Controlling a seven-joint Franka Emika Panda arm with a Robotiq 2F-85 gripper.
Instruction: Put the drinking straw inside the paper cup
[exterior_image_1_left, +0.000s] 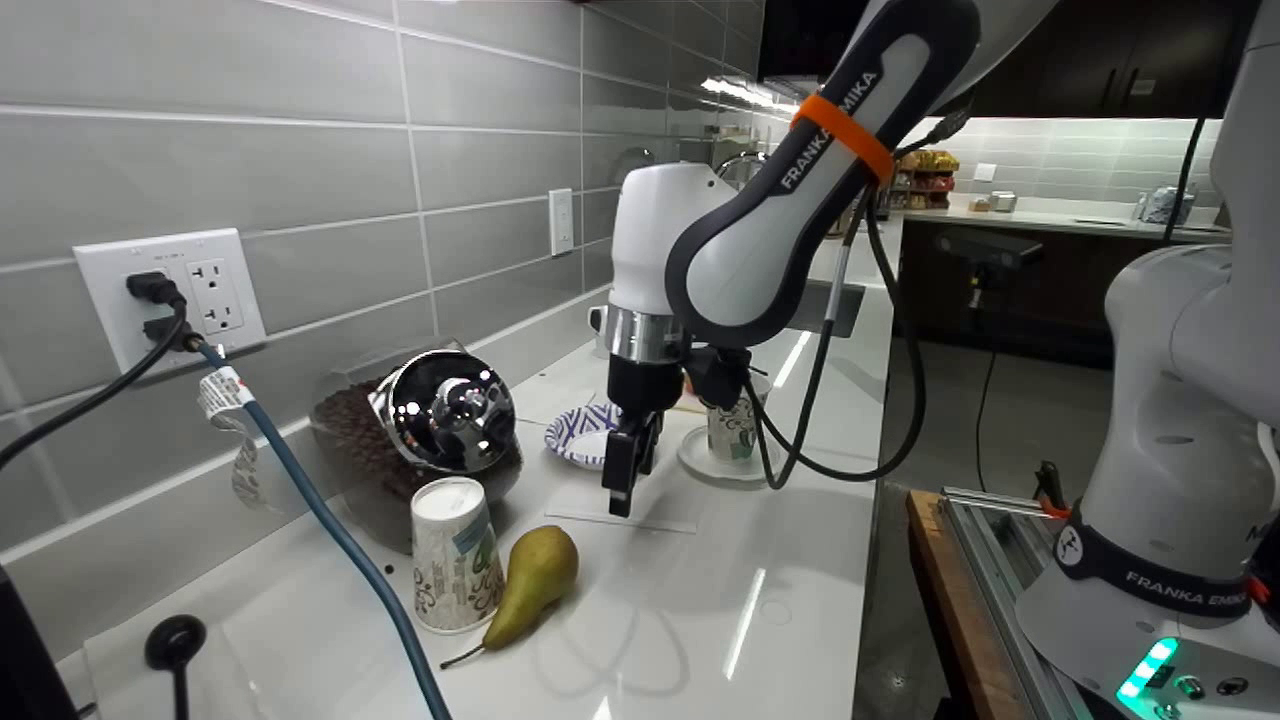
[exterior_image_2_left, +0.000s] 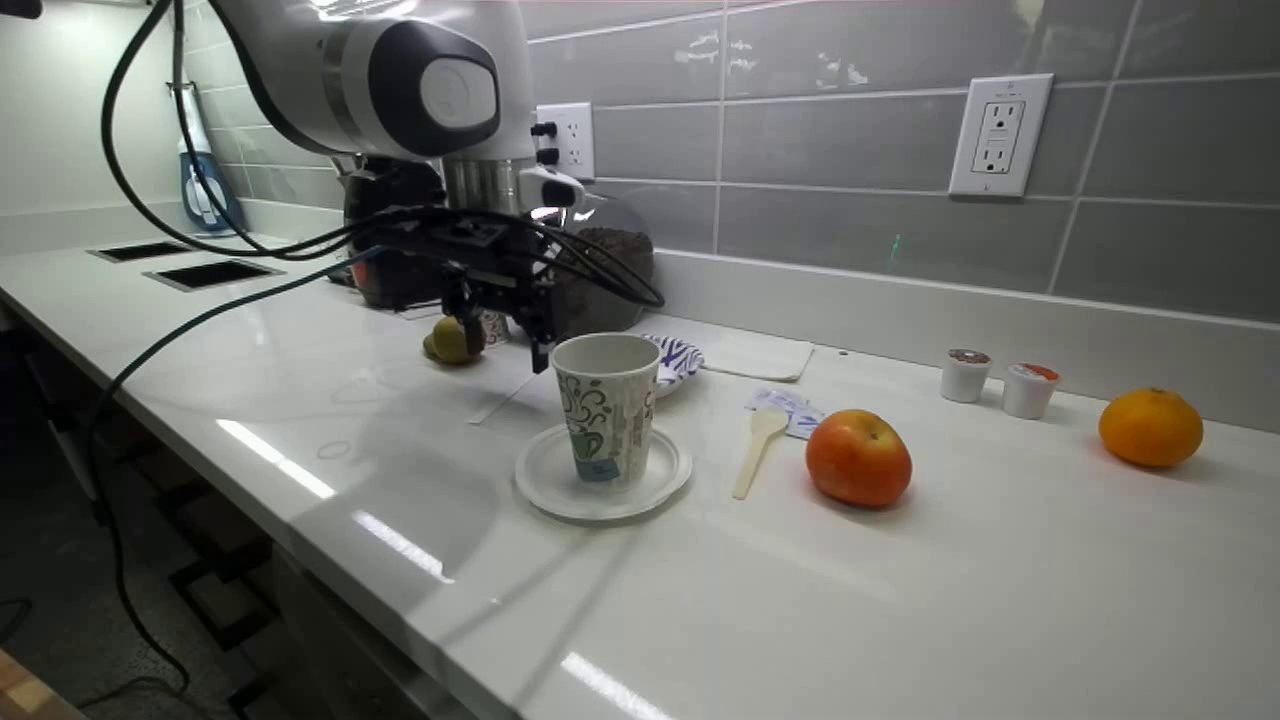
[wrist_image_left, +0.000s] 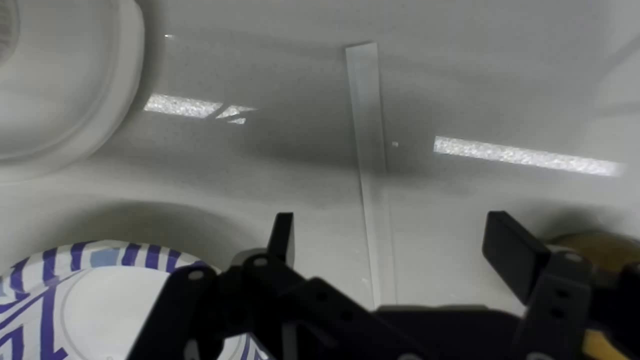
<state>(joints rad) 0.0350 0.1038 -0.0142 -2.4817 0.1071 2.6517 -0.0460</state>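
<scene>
I saw my white arm (exterior_image_1_left: 758, 262) with dark trim (exterior_image_1_left: 680, 275), FRANKA EMIKA lettering (exterior_image_1_left: 806, 161), an orange band (exterior_image_1_left: 843, 138), black cables (exterior_image_2_left: 410, 212), a black pincer (wrist_image_left: 394, 242).

Paper cup (exterior_image_2_left: 608, 410) is off-white with dark swirls, plus green and blue lower down. Wrapped drinking straw (wrist_image_left: 370, 150) looks plain white, gripper (wrist_image_left: 391, 225) mostly black. Paper bowl (wrist_image_left: 112, 252) rocks purple-blue stripes on white. Pear (exterior_image_1_left: 540, 575) is yellowy green, apple (exterior_image_2_left: 858, 460) reddish orange, tangerine (exterior_image_2_left: 1150, 428) straight-up orange.
</scene>
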